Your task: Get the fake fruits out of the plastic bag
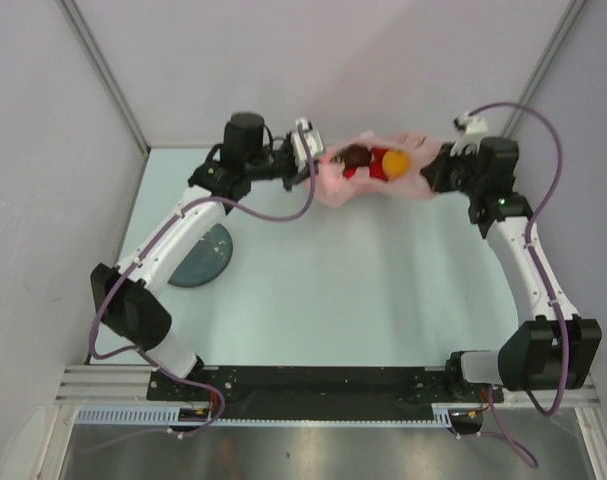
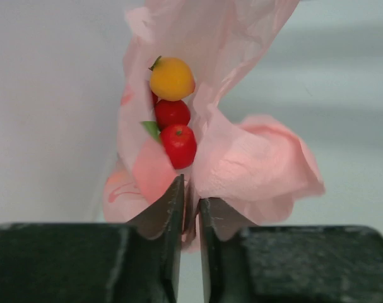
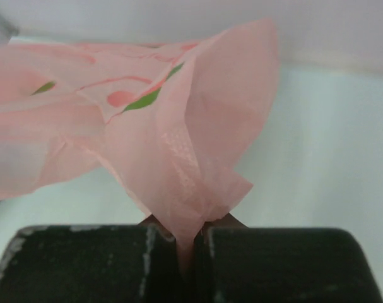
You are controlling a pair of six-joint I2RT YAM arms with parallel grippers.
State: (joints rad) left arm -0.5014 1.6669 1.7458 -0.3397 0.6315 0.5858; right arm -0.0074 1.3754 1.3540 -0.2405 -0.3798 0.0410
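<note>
The pink plastic bag (image 1: 375, 187) hangs stretched between both grippers at the back of the table, mouth upward. Inside it lie fake fruits: a dark maroon one (image 1: 356, 156), a yellow-orange one (image 1: 394, 160) and two red ones (image 1: 368, 171). The left wrist view shows the yellow-orange fruit (image 2: 171, 79) above two red ones (image 2: 172, 113) (image 2: 179, 145) in the bag (image 2: 254, 158). My left gripper (image 1: 308, 160) (image 2: 191, 192) has its jaws parted a narrow way, with bag film still between them. My right gripper (image 1: 430, 165) (image 3: 191, 228) is shut on the bag's other edge (image 3: 178, 139).
A dark round plate (image 1: 205, 258) lies on the table at the left, partly under the left arm. Grey walls close in behind and to both sides. The pale table surface (image 1: 363, 290) stretches in front of the bag.
</note>
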